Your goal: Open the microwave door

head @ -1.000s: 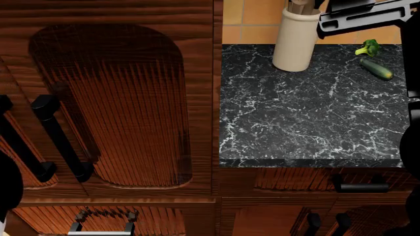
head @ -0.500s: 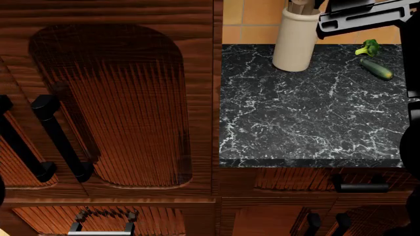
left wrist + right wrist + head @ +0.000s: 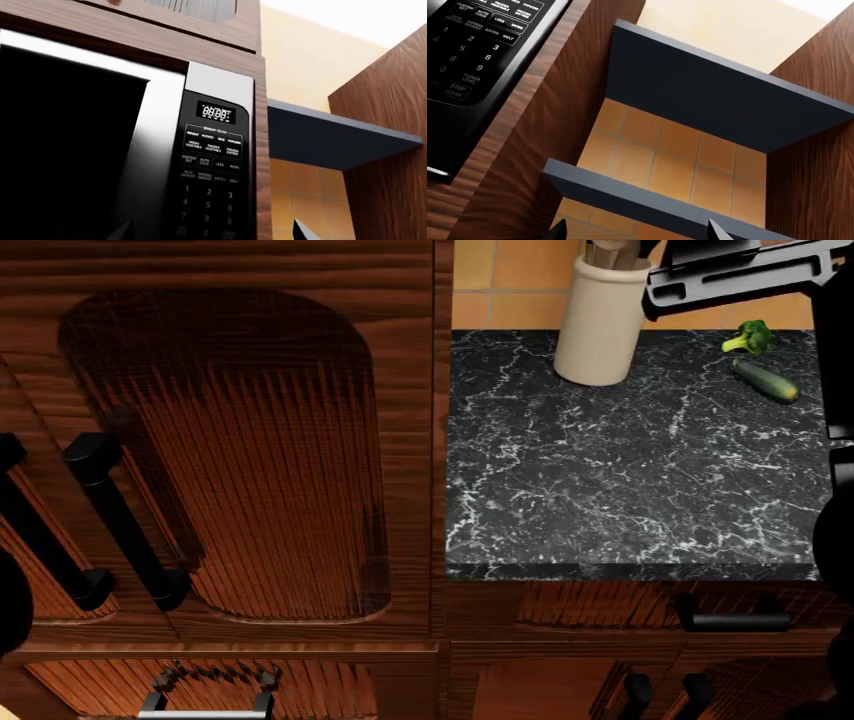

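Our left gripper (image 3: 210,231) shows only two fingertips, spread apart and empty, pointing at the microwave (image 3: 133,165) built into the wooden cabinet. Its door (image 3: 67,150) looks shut; we judge the opening not yet begun. Our right gripper (image 3: 637,230) is likewise spread, empty.

The black stone counter (image 3: 627,470) lies bare across its front and middle. At its back edge stands a cream jar (image 3: 601,315); a broccoli floret (image 3: 750,337) and a cucumber (image 3: 766,380) lie in the far right corner. Beside the microwave (image 3: 133,165), a wood panel (image 3: 554,125) borders an open tiled recess crossed by two dark shelves (image 3: 720,95), with clear gaps between.
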### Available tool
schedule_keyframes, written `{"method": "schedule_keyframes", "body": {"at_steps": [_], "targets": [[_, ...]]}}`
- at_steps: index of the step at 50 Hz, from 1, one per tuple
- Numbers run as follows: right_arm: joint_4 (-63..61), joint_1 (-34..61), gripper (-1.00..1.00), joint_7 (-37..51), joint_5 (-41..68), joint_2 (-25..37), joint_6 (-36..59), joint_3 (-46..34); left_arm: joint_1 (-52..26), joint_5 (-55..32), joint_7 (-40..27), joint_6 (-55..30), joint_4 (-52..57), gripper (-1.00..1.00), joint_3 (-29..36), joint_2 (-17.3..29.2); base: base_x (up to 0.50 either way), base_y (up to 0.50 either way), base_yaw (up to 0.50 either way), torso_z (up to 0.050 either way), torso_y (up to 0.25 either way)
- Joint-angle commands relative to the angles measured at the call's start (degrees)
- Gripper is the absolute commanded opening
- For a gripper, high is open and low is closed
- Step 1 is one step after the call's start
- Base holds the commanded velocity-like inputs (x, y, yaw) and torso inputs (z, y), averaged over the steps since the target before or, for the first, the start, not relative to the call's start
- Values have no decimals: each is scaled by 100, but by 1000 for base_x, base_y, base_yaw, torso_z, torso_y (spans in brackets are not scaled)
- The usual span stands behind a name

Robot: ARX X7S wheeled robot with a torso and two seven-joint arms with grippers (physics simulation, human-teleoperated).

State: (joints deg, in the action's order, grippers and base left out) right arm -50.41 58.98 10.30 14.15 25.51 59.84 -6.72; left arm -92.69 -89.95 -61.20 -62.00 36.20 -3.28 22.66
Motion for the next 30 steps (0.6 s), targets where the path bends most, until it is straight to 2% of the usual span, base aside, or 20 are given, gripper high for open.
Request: {"method": "schedule_keyframes", "body": {"at_steps": [1, 13, 24, 30], "targets": [[1, 3, 100, 18, 16, 12, -1, -6, 29, 1000, 450, 196, -427, 100, 451, -405, 0, 0, 0, 0, 0], [1, 11, 100, 36, 19, 45, 2, -39, -9, 2573, 1274, 800, -1385, 100, 1148, -672, 0, 0, 0, 0, 0], [2, 16, 100, 48, 25, 74, -5, -66, -10, 3487, 1670, 1353, -2167, 100, 1550, -731, 0, 0, 0, 0, 0], [2, 20, 100, 56, 33, 83, 1, -72, 112, 4108, 1676, 1701, -2465, 100, 1801, -674, 0, 0, 0, 0, 0]]}}
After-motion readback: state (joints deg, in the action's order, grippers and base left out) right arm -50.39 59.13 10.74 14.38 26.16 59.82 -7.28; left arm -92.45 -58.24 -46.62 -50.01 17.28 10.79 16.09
